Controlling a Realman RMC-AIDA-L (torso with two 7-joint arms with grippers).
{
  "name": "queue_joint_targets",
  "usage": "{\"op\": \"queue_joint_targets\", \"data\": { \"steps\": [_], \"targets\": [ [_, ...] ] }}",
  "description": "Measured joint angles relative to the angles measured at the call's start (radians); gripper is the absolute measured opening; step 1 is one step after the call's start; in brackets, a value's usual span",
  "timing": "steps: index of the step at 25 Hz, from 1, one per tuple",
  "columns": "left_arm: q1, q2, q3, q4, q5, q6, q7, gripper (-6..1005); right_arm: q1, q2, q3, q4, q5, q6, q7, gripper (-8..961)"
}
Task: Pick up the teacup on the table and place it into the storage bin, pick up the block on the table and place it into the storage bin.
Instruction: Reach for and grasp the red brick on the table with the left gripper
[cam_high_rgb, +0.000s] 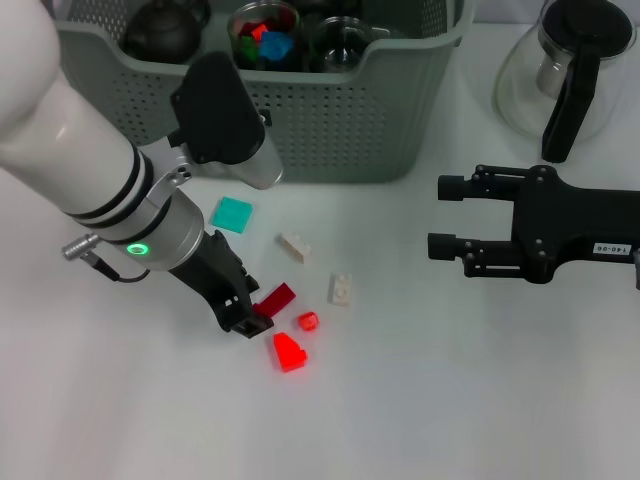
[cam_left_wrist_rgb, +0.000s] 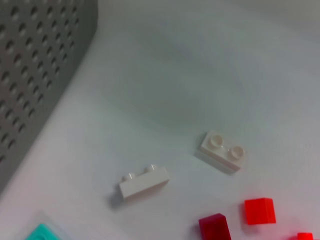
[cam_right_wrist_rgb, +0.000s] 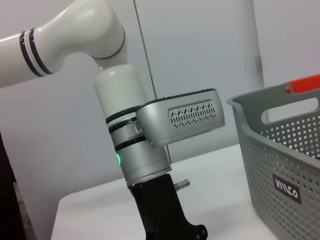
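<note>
The left hand (cam_high_rgb: 250, 318) is down at the bench (cam_high_rgb: 480, 400) among the scattered blocks, its dark fingers still part open around one end of a dark red flat block (cam_high_rgb: 274, 298), whose other end sticks out toward the white pieces. Just beside it lie a small red stud piece (cam_high_rgb: 308, 321) and a bright red sloped block (cam_high_rgb: 290, 352); a little farther off are two white bricks (cam_high_rgb: 294, 246) (cam_high_rgb: 341, 289) and a teal tile (cam_high_rgb: 232, 213). The storage bin (cam_high_rgb: 340, 120) stands close behind, already holding dark teaware and a glass cup of coloured blocks. The right hand (cam_high_rgb: 445, 216) hovers well to the side with its fingers spread and nothing between them, near a glass teapot (cam_high_rgb: 560, 70). These blocks look like hard, light, smooth plastic: they should not deform, but a thin flat piece could pivot or slip if held only by an end, so pinching across its narrow sides near the middle seems the safer hold.
</note>
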Motion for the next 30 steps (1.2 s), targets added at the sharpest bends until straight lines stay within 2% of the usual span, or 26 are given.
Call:
{"op": "queue_joint_targets", "data": {
  "steps": [12,30],
  "targets": [
    [-0.007,-0.001,0.028,0.001,0.05,-0.042,-0.038,471,-0.007,-0.003,0.002,0.0,0.0,0.003,-0.002,761],
    [0.004,0.0,0.079,0.02,0.052,-0.054,-0.031,468,-0.004,-0.003,0.003,0.002,0.0,0.006,0.001,761]
  ]
}}
